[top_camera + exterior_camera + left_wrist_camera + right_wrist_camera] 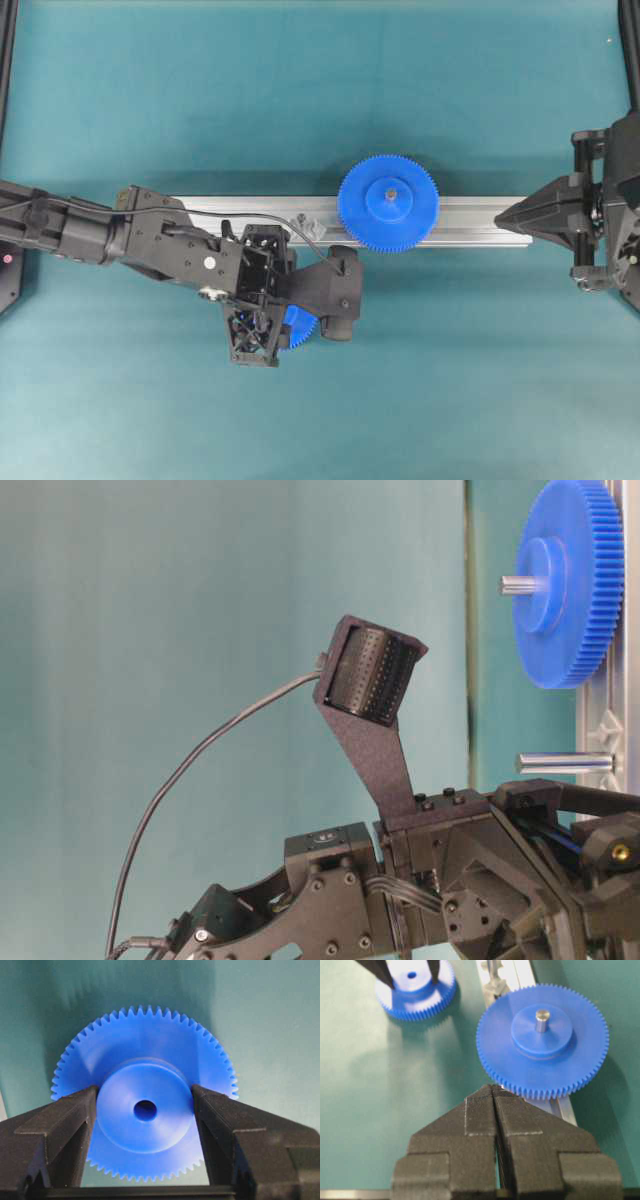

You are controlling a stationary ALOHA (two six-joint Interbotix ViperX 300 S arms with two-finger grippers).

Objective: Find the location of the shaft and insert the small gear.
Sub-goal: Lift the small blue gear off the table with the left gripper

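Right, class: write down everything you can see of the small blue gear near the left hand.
The small gear looks like blue plastic, with fine teeth round its rim, a raised round hub and a dark centre hole. It lies flat on the green table, hub upward, apart from the rail. The left hand straddles it, one finger at each side of the hub, seemingly touching.

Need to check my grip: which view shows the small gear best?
The left wrist view: the small gear fills it, with the left gripper fingers flanking its hub. The right wrist view shows it small; overhead, only an edge; table-level, nothing.
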